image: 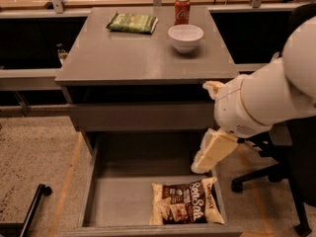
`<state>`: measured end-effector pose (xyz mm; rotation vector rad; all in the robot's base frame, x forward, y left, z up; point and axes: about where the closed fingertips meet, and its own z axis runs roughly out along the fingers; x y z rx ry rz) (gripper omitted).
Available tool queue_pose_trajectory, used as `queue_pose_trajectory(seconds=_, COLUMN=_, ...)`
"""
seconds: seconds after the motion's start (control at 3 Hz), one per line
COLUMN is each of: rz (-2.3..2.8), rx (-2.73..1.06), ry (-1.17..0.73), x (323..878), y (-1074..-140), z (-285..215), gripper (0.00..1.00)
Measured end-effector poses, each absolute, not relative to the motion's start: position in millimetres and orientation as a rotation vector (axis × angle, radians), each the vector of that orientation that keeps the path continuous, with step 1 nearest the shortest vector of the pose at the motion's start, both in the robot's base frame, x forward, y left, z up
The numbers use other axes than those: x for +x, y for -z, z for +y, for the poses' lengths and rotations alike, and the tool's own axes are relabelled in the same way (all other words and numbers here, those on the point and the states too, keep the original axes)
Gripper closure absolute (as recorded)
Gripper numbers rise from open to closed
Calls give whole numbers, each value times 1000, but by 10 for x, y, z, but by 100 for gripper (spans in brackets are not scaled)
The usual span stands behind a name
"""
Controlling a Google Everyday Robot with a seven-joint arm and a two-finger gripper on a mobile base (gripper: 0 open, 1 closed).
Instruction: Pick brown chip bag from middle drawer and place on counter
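Note:
The brown chip bag (186,203) lies flat on the floor of the open middle drawer (118,201), at its front right corner, with the "Sea Salt" lettering facing up. My gripper (202,165) points downward at the drawer's right side, just above and behind the bag, not touching it. The white arm (261,100) reaches in from the right. The grey counter (143,58) is the cabinet top above the drawers.
On the counter stand a flat green snack bag (132,22), a red soda can (181,10) and a white bowl (185,37). A shut drawer front (143,116) sits above the open one. A black office chair (291,167) stands at the right.

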<state>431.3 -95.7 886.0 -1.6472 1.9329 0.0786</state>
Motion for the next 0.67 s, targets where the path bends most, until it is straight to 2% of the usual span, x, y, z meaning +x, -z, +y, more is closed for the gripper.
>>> queue_pose_trajectory(seconds=0.67, rz=1999, rx=-1647, ry=-296, x=4455, y=-7784, z=-1029, gripper=0)
